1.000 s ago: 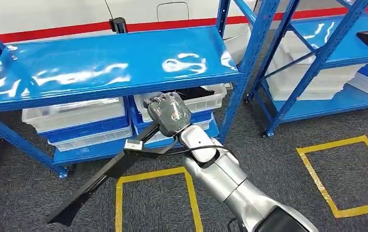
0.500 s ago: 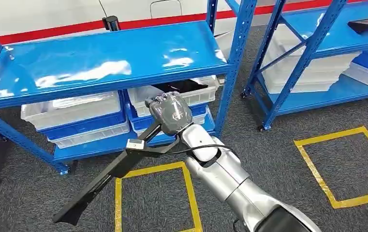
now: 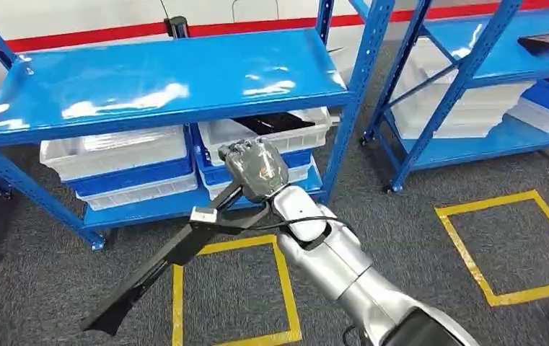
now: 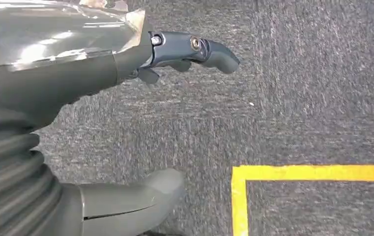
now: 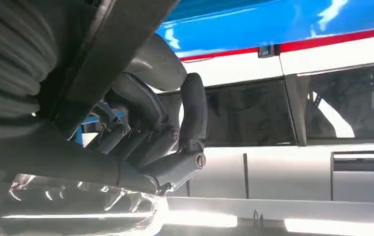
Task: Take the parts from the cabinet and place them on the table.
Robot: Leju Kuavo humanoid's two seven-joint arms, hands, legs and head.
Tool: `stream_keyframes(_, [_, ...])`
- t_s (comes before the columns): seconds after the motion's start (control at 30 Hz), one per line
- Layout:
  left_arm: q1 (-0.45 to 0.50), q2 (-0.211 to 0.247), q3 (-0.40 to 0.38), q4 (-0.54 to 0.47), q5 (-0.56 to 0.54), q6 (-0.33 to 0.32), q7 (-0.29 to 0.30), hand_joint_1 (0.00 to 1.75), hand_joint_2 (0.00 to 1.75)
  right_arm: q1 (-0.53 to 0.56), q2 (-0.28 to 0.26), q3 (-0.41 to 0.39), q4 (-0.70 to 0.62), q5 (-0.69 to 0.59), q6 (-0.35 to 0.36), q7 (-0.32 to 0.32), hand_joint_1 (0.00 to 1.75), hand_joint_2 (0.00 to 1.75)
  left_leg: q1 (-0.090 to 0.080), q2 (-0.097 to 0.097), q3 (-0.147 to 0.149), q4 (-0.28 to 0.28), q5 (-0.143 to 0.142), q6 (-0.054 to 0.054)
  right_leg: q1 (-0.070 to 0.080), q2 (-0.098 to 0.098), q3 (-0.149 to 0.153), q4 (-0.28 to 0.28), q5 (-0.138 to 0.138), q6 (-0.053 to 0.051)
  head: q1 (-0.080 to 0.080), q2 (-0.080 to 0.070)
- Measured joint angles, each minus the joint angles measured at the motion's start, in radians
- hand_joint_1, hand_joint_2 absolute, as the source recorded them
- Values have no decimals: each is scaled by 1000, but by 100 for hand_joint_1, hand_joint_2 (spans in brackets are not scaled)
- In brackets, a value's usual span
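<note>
The right hand [image 3: 255, 169] keeps its fingers clamped round the long black angled part [image 3: 177, 256], and the whole view has slid a touch sideways, so I judge the robot is turning. The left hand [image 4: 126, 123] hangs open over grey carpet [image 4: 298, 98]. Beyond, the glossy blue steel rack [image 3: 163, 79] holds white plastic bins [image 3: 116, 151].
</note>
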Motion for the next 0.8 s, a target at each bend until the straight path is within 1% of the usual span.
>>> stream_keyframes(0.03, [0,0,0,0,-1,0,0,0,175,4,-3,0,0,0,0,0,171,175,0,0,-10,1,7,-1,-2,0,-33,88,-34,2,0,0])
stream_keyframes(0.07, [0,0,0,0,-3,-1,0,0,175,8,-6,0,0,0,0,0,171,175,0,0,-18,1,12,-2,-3,0,-42,123,-45,9,0,0])
stream_keyframes(0.1, [1,-1,0,0,-4,-2,0,0,175,11,-10,0,0,0,0,0,171,175,0,0,-25,2,18,-4,-4,0,-26,106,-39,17,0,0])
stream_keyframes(0.13, [1,-2,0,0,-4,-3,0,0,175,12,-11,0,0,0,0,1,171,175,0,0,-31,2,23,-8,-6,0,20,39,-18,26,0,0])
stream_keyframes(0.17, [0,-3,0,0,-5,-4,0,0,175,12,-11,0,0,0,0,1,171,175,0,0,-36,4,27,-12,-7,0,81,-65,13,35,0,0])
stream_keyframes(0.2, [0,-3,0,0,-6,-5,0,0,175,11,-11,0,0,-1,0,1,171,175,0,0,-39,9,29,-16,-10,-1,145,-169,40,38,0,0])
stream_keyframes(0.23, [0,-3,0,0,-6,-5,0,0,175,11,-11,0,0,-1,0,1,171,175,-5,0,-45,16,30,-20,-8,-1,164,-219,40,31,0,0])
stream_keyframes(0.27, [0,-2,0,0,-6,-5,0,0,175,12,-10,0,0,-2,0,3,171,175,-8,0,-49,19,33,-26,-3,0,165,-217,54,24,0,0])
stream_keyframes(0.3, [0,-2,0,0,-7,-5,0,0,175,12,-11,-1,0,-2,0,5,171,175,-7,0,-51,18,39,-33,-1,1,162,-212,56,19,0,0])
stream_keyframes(0.33, [1,-2,0,0,-7,-5,0,0,175,12,-11,-2,0,-2,0,6,171,175,-4,0,-51,15,44,-39,2,1,159,-209,60,13,0,0])
stream_keyframes(0.37, [2,-2,0,0,-7,-5,0,0,175,13,-11,-2,0,-2,0,6,171,175,-3,0,-52,14,49,-46,-1,0,158,-212,66,4,0,0])
stream_keyframes(0.4, [2,-2,1,0,-7,-5,0,0,175,13,-10,-1,0,-2,0,6,171,175,4,-1,-62,21,40,-50,-19,0,157,-217,76,-7,0,0])
stream_keyframes(0.43, [2,-2,1,0,-7,-5,0,0,175,13,-8,-2,0,-2,0,6,171,175,4,-3,-75,50,4,-54,-16,-1,150,-216,83,-15,-2,0])
stream_keyframes(0.47, [2,-2,1,0,-7,-5,0,0,175,13,-8,-2,0,-2,-1,6,171,175,8,-4,-104,125,-54,-61,-15,-1,142,-216,88,-23,-3,0])
stream_keyframes(0.5, [3,-1,2,0,-6,-5,0,0,175,14,-8,-1,0,-1,-1,7,171,175,9,-5,-131,197,-93,-66,-13,-2,136,-216,93,-25,-3,0])
stream_keyframes(0.53, [4,0,4,0,-6,-5,0,0,175,17,-8,-1,0,0,-1,8,171,175,9,-5,-164,290,-135,-71,-11,-2,127,-215,99,-26,-3,0])
stream_keyframes(0.57, [6,0,6,0,-6,-6,0,0,175,21,-8,-1,0,1,-1,8,171,175,9,-5,-177,333,-150,-72,-10,-2,121,-215,104,-26,-3,0])
stream_keyframes(0.6, [7,-1,7,0,-7,-6,-2,0,175,25,-9,-1,0,2,-2,8,171,175,10,-5,-166,331,-143,-71,-9,-2,115,-214,108,-24,-3,0])
stream_keyframes(0.63, [8,-1,8,0,-7,-6,-3,0,175,28,-9,-1,0,3,-2,8,171,175,10,-5,-133,284,-118,-69,-8,-2,110,-213,111,-22,-3,0])
stream_keyframes(0.67, [7,-1,8,0,-7,-7,-5,0,175,29,-9,-2,0,4,-3,8,171,175,10,-5,-71,189,-79,-66,-8,-1,107,-211,113,-19,-3,0])
stream_keyframes(0.7, [7,0,9,0,-7,-7,-5,0,175,29,-8,-2,0,4,-3,8,171,175,10,-6,-8,92,-47,-61,-8,0,106,-209,114,-16,-3,0])
stream_keyframes(0.73, [4,1,9,0,-7,-7,-5,0,175,29,-8,-2,-4,5,-3,8,171,175,9,-8,31,23,-56,-54,-7,0,105,-209,117,-12,-3,0])
stream_keyframes(0.77, [3,1,9,0,-8,-7,-5,0,175,26,-9,-3,-7,8,-3,9,171,175,1,-9,30,21,-47,-50,5,-1,99,-207,121,-5,-2,0])
stream_keyframes(0.8, [2,1,9,0,-9,-7,-6,0,175,26,-8,-3,-8,8,-3,9,171,175,-1,-9,26,25,-45,-44,2,-1,96,-207,125,0,-3,0])
